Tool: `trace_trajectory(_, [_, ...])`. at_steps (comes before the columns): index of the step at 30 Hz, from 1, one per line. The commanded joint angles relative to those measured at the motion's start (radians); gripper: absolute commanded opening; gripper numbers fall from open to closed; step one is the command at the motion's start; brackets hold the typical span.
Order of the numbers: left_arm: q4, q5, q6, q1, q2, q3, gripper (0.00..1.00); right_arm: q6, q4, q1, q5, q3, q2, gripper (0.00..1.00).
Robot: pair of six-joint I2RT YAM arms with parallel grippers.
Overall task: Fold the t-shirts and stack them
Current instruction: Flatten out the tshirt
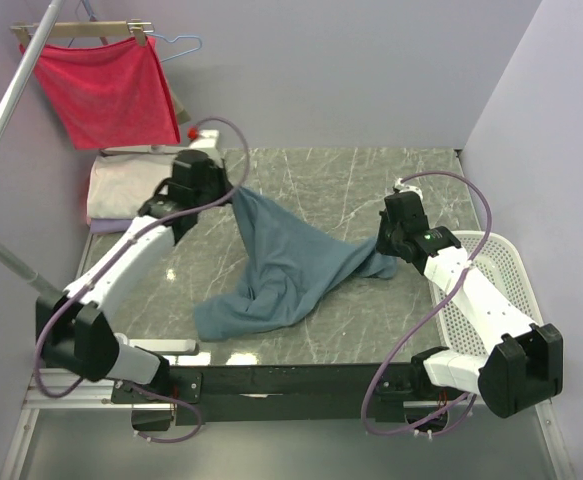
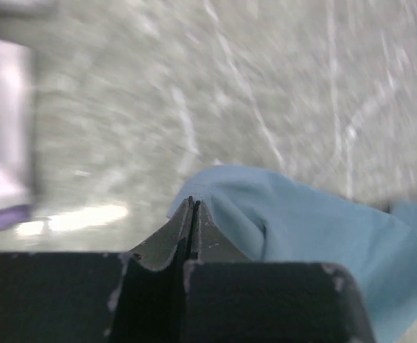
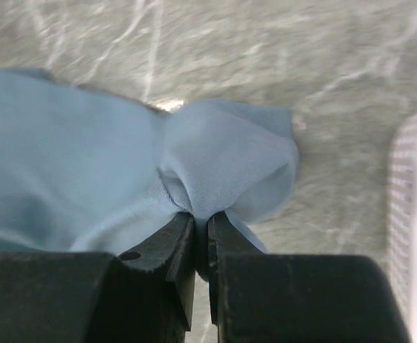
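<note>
The teal-blue t-shirt (image 1: 286, 265) is sagging across the middle of the marble table (image 1: 371, 190), the left gripper (image 2: 192, 204) pinching its far-left corner in tightly closed jaws and the right gripper (image 3: 199, 218) clamping a bunched fold at its right end. Folded pale t-shirts (image 1: 121, 190) are lying at the far-left corner, with a red cloth (image 1: 106, 90) hanging on a wooden hanger (image 1: 81, 30) behind them. A white mesh basket (image 1: 501, 255) is standing at the right edge, its inside partly hidden from me by the right arm (image 1: 471, 290).
</note>
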Motion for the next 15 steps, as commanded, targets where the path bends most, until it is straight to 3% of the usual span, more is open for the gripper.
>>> trace_trajectory(1, [-0.064, -0.112, 0.033, 0.090, -0.117, 0.031, 0.01, 0.004, -0.021, -0.005, 0.179, 0.060, -0.063, 0.12])
trace_trajectory(5, [-0.142, -0.148, 0.026, 0.162, -0.180, 0.083, 0.01, 0.027, -0.045, -0.007, 0.240, 0.109, -0.106, 0.10])
trace_trajectory(15, [-0.322, -0.096, 0.080, 0.168, -0.384, 0.333, 0.01, 0.002, -0.076, -0.008, 0.302, 0.302, -0.284, 0.08])
